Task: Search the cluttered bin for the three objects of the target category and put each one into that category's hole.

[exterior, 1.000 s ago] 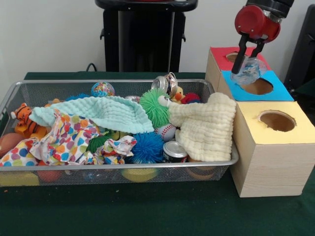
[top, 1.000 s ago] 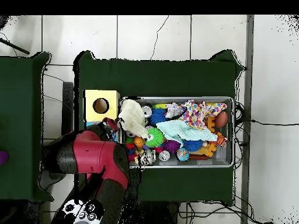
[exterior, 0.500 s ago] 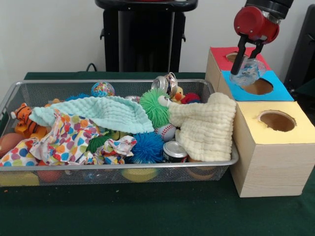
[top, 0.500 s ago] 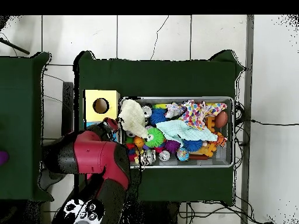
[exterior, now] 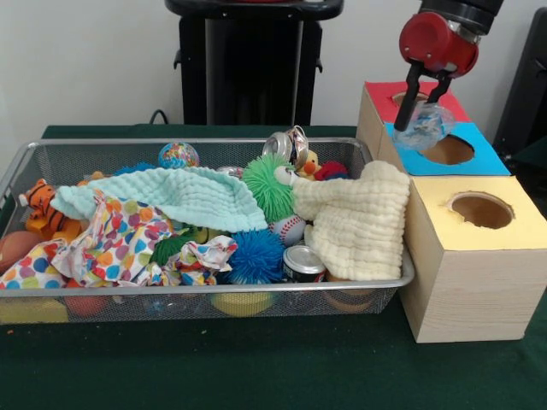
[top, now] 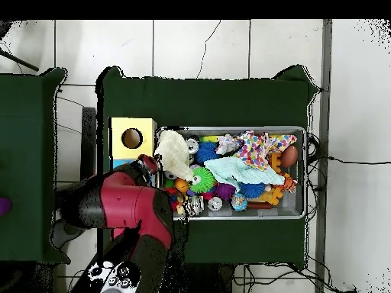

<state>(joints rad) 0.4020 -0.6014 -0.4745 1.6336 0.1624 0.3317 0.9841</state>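
The claw (exterior: 425, 109) is open, with a clear plastic ball (exterior: 426, 125) still at its fingers just above the blue box (exterior: 479, 158), beside its hole (exterior: 448, 150), so this object is not yet dropped in. The wire bin (exterior: 51, 158), next to the blue box, is full of clutter; I judge more searching remains

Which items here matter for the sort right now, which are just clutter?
In play: open gripper with clear ball at its fingers; blue box and its hole; wire bin.

Clutter: cream cloth, mint cloth, tiger toy, can, yellow box.
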